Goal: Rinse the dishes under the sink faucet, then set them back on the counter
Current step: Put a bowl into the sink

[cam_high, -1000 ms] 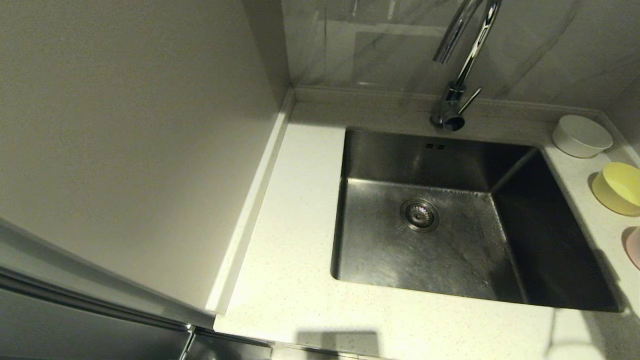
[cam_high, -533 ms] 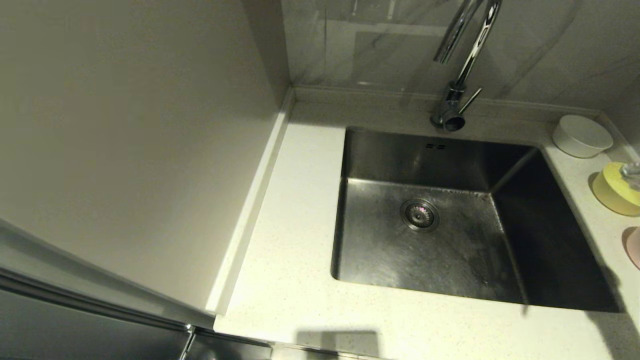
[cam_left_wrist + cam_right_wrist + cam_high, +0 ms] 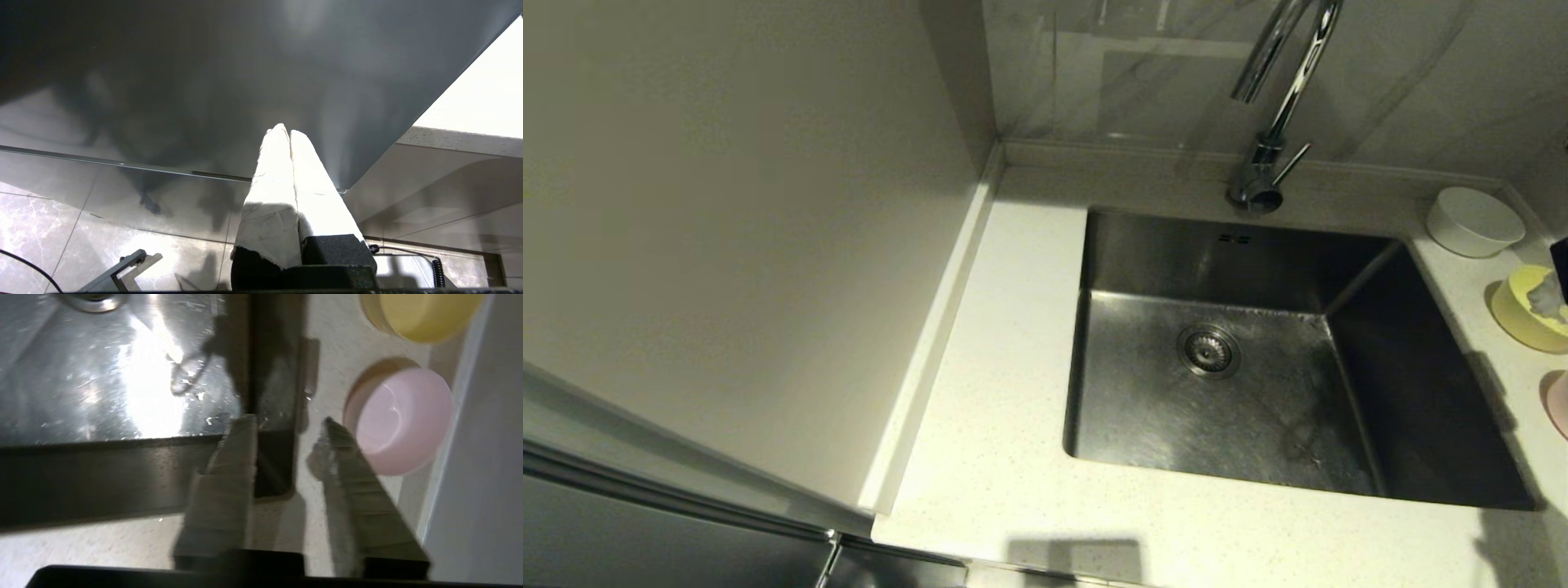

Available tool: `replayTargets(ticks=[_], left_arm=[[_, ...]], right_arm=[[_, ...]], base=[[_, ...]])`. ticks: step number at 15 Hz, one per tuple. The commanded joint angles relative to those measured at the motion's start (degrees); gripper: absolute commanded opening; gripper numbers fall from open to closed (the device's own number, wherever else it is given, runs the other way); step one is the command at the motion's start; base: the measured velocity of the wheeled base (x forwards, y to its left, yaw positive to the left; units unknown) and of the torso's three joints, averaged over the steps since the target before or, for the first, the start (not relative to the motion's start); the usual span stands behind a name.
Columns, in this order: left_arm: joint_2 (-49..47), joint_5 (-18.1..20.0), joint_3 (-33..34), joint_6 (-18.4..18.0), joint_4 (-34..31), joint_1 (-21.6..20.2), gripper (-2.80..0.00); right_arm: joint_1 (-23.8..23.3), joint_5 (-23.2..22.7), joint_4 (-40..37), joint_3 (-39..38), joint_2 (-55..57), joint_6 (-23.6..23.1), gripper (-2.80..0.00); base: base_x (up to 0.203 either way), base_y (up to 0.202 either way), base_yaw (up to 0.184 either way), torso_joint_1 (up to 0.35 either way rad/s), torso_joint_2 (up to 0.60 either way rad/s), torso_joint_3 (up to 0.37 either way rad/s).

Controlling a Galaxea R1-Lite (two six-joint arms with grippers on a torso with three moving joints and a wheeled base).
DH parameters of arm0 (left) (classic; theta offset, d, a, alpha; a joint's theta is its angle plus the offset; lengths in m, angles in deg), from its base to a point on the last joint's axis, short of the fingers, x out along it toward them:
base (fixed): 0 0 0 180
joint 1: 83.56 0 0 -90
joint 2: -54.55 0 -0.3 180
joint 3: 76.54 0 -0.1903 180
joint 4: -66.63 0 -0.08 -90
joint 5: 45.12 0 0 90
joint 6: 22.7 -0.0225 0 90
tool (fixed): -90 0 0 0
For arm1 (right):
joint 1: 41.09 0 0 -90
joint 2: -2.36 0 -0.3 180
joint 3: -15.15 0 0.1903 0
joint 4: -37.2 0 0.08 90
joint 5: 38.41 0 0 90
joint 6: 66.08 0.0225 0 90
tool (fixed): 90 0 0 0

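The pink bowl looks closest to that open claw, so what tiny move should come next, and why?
Probably ease the right gripper over the pink bowl rim. Its jaws are open and empty, just beside it above the counter, and no bowl is in the sink yet.

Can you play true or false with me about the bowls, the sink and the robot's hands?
1. The sink has a bowl in it. False: all three bowls sit on the counter.
2. The white bowl is nearest the back wall. True.
3. The right gripper has its jaws open, holding nothing. True.
4. The left gripper is open. False: its jaws are shut together.
5. The pink bowl is stacked inside the yellow bowl. False: they sit apart, side by side.
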Motion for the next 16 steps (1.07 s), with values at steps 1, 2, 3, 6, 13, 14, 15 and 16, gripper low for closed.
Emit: replayTargets(ticks=[1,2,3,6,13,14,15,16], left_arm=[[0.09,-0.04,0.00,0.03,0.02,0.00,-2.80],[0.09,-0.04,0.00,0.03,0.02,0.00,-2.80],[0.09,-0.04,0.00,0.03,0.02,0.00,-2.80],[0.09,-0.04,0.00,0.03,0.02,0.00,-2.80],[0.09,-0.04,0.00,0.03,0.02,0.00,-2.80],[0.09,-0.04,0.00,0.03,0.02,0.00,-2.80],[0.09,-0.04,0.00,0.03,0.02,0.00,-2.80],[0.09,-0.04,0.00,0.03,0.02,0.00,-2.80]], right_arm=[[-2.57,1.04,-0.33,-1.12,1.12,4.72,0.00],[-3.77,2.22,-0.33,-2.03,1.05,8.03,0.00],[-5.13,3.23,-0.35,-3.30,0.68,10.14,0.00],[-7.71,3.54,-0.33,-8.59,-2.39,11.22,0.00],[-11.40,0.95,4.69,-10.53,3.58,11.15,0.00],[-11.83,1.03,6.49,-10.54,4.74,11.04,0.00],[-12.59,1.10,7.69,-10.45,5.93,10.99,0.00],[-13.35,1.12,8.83,-10.45,7.09,10.92,0.00]], base=[[0.000,0.000,0.000,0.000,0.00,0.000],[0.000,0.000,0.000,0.000,0.00,0.000],[0.000,0.000,0.000,0.000,0.00,0.000],[0.000,0.000,0.000,0.000,0.00,0.000],[0.000,0.000,0.000,0.000,0.00,0.000],[0.000,0.000,0.000,0.000,0.00,0.000],[0.000,0.000,0.000,0.000,0.00,0.000],[0.000,0.000,0.000,0.000,0.00,0.000]])
